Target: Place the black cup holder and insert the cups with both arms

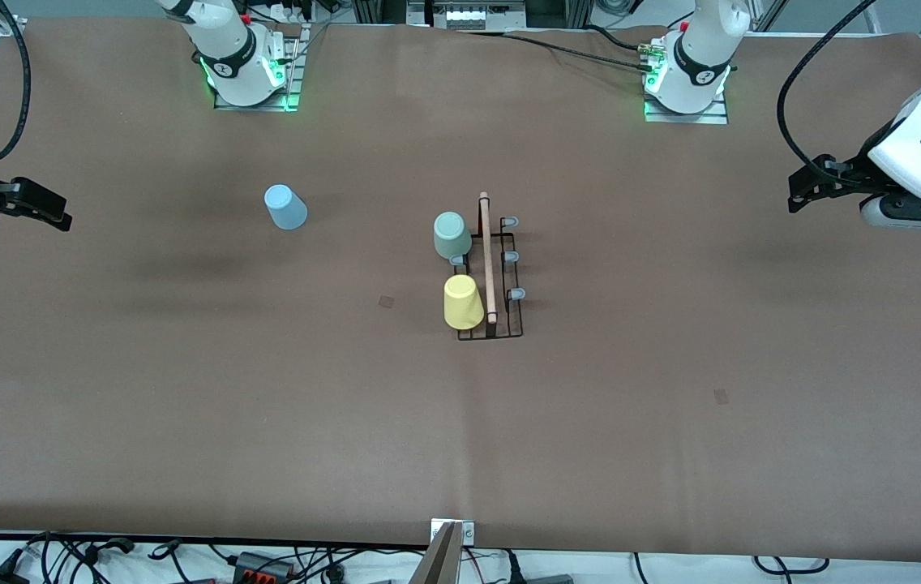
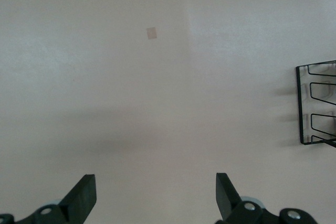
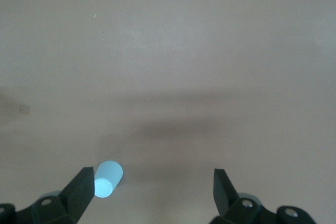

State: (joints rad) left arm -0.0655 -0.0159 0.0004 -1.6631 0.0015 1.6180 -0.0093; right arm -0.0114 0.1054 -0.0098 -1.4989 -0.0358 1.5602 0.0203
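Note:
The black cup holder (image 1: 511, 333) stands mid-table, its wooden rod handle (image 1: 486, 255) along its top and bare blue-grey pegs (image 1: 511, 256) on the side toward the left arm's end. A pale green cup (image 1: 451, 234) and a yellow cup (image 1: 462, 302) sit upside down on its pegs on the side toward the right arm's end. A light blue cup (image 1: 286, 207) stands upside down on the table toward the right arm's end and shows in the right wrist view (image 3: 107, 178). My left gripper (image 1: 797, 193) (image 2: 155, 192) is open and empty, and one end of the holder (image 2: 302, 106) shows in its view. My right gripper (image 1: 59, 212) (image 3: 152, 190) is open and empty.
The arm bases (image 1: 246, 69) (image 1: 687, 77) stand at the table's edge farthest from the front camera. Small tape marks (image 1: 387, 301) (image 1: 721, 396) lie on the brown table cover. Cables run along the near edge.

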